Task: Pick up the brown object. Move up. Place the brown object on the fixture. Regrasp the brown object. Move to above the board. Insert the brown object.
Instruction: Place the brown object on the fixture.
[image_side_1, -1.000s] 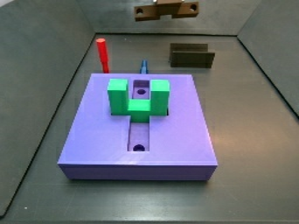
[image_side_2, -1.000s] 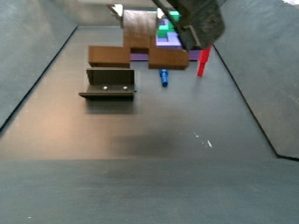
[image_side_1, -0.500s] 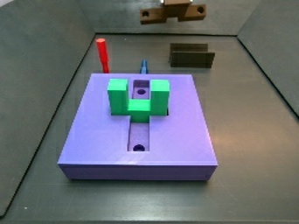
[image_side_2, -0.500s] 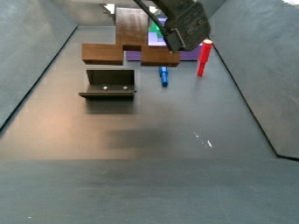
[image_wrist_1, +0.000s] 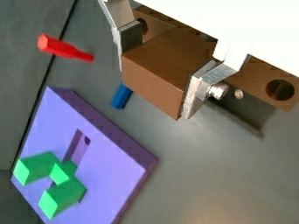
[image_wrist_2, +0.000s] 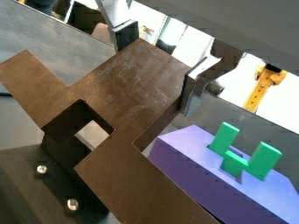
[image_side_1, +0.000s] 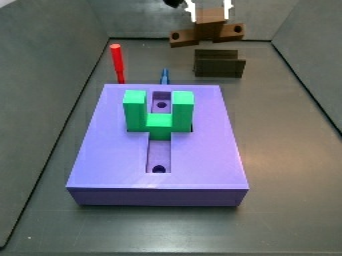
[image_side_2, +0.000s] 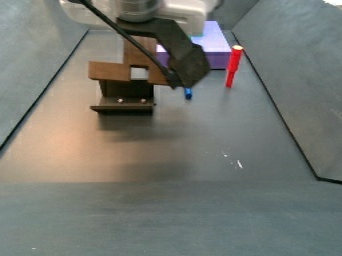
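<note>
I saw the brown object (image_side_1: 203, 35) lower than 0.5 s before: it had come down from the top edge of the side view to hang just above the fixture (image_side_1: 219, 64), not yet resting on it as far as I could tell. In a side view the brown object (image_side_2: 119, 72) sat right over the fixture (image_side_2: 123, 98), vs higher and further back earlier. The gripper (image_wrist_1: 170, 63) was pinching the brown object (image_wrist_1: 170, 72) w/ silver fingers (image_wrist_1: 212, 80) on opposite faces; same grip in the wrist view where the fingers (image_wrist_2: 201, 86) flanked the bar (image_wrist_2: 111, 105). Its round hole showed near one end.

The board (image_side_1: 160, 150) hadn't moved, green block (image_side_1: 158, 110) on it toward the far end, groove running down the middle. Red peg (image_side_1: 118, 62) stood upright off the board's far left corner; a small blue piece (image_side_1: 164, 74) lay just beyond the board's far edge, between peg and fixture. In the wrist view the peg (image_wrist_1: 66, 49) and blue piece (image_wrist_1: 121, 96) were beside the board (image_wrist_1: 82, 166), apart from the bar.

Room: fixture stood near the back wall, clear floor btwn it and the board; open floor right of the board up to the side wall. Near floor in a side view was bare.
</note>
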